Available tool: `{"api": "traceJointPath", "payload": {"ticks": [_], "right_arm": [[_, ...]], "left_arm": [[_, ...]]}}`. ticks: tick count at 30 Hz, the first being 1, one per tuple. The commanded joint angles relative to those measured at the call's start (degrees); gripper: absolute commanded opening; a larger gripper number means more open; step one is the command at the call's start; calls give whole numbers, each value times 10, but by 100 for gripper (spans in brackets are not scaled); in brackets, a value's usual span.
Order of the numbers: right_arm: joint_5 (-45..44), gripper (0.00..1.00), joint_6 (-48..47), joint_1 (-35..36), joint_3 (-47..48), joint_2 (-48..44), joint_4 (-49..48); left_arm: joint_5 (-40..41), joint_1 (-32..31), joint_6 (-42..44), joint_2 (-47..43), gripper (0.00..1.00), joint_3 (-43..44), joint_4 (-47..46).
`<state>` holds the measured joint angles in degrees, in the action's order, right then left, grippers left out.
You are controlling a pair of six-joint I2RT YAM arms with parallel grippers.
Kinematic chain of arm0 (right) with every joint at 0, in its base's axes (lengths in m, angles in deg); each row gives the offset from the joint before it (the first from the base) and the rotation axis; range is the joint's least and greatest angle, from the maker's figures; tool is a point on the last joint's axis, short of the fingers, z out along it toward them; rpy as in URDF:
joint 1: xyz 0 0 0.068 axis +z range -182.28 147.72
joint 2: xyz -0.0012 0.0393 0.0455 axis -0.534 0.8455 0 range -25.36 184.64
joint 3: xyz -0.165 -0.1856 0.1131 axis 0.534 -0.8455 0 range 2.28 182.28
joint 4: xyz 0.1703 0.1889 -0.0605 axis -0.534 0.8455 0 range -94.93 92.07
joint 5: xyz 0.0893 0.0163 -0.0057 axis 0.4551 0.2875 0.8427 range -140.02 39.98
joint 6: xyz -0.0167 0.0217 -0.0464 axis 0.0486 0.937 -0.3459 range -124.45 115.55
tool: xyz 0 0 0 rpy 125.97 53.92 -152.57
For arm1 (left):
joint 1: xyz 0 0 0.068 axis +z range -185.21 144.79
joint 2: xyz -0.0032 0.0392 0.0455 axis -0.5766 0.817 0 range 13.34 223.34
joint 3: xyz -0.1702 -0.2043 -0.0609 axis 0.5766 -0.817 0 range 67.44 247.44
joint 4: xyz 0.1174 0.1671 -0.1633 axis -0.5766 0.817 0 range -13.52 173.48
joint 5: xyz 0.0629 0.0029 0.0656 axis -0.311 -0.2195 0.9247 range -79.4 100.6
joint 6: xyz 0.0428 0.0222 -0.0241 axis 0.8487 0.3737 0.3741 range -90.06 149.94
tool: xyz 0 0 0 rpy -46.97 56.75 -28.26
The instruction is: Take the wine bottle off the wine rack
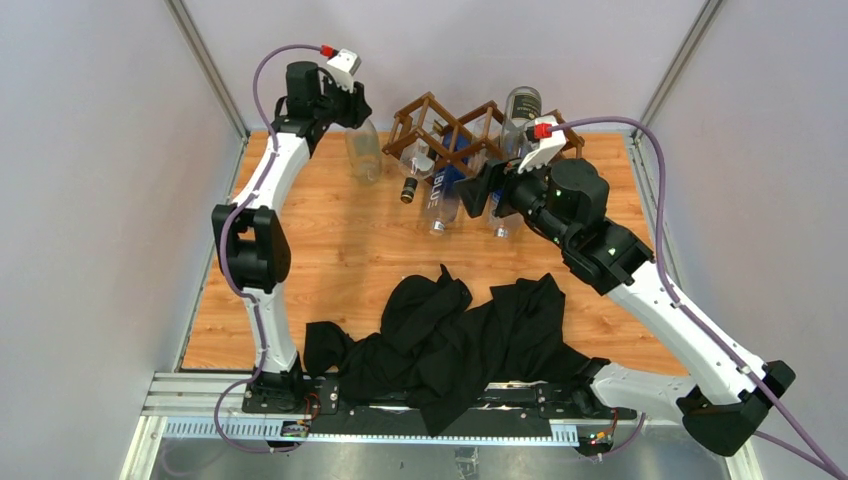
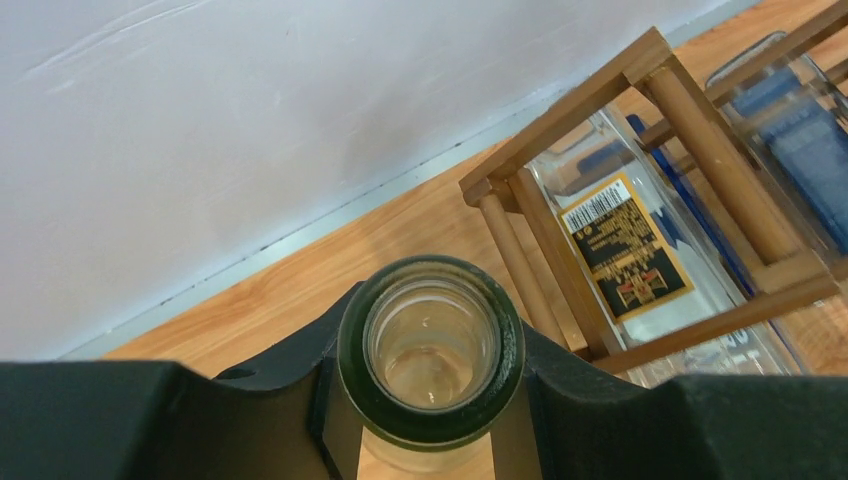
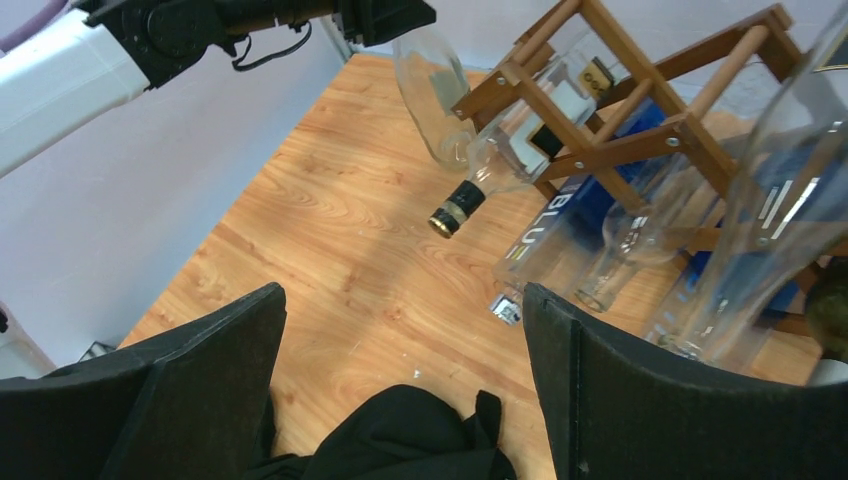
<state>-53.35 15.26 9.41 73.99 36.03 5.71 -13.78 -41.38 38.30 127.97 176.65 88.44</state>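
Now our left hand (image 1: pixel 343 104) clenches wine bottle (image 1: pixel 363 152) by neck, just left of wine rack (image 1: pixel 441 124); right hand (image 3: pixel 400 372) spread, empty. We should let go once it stands steady on table.

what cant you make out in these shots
- Left wrist view: the empty bottle below its mouth, hidden by the left gripper.
- Top view: the rack's right end, behind the right arm.
- Right wrist view: the nearest bottle, cut off by the right edge.
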Motion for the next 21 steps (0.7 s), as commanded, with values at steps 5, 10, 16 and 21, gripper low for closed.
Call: {"api": "traceJointPath", "payload": {"ticks": [5, 10, 16, 21], "right_arm": [[-18, 91, 8, -44, -9, 2, 7], [-41, 90, 5, -50, -9, 7, 20], [-115, 93, 15, -60, 2, -1, 63], [-148, 95, 35, -70, -6, -17, 88]], "left_arm": [[-40, -1, -21, 22, 0, 49, -161], [-38, -1, -22, 28, 4, 33, -162], [-30, 0, 17, 2, 53, 6, -98], [-22, 5, 39, -61, 100, -28, -4]]}}
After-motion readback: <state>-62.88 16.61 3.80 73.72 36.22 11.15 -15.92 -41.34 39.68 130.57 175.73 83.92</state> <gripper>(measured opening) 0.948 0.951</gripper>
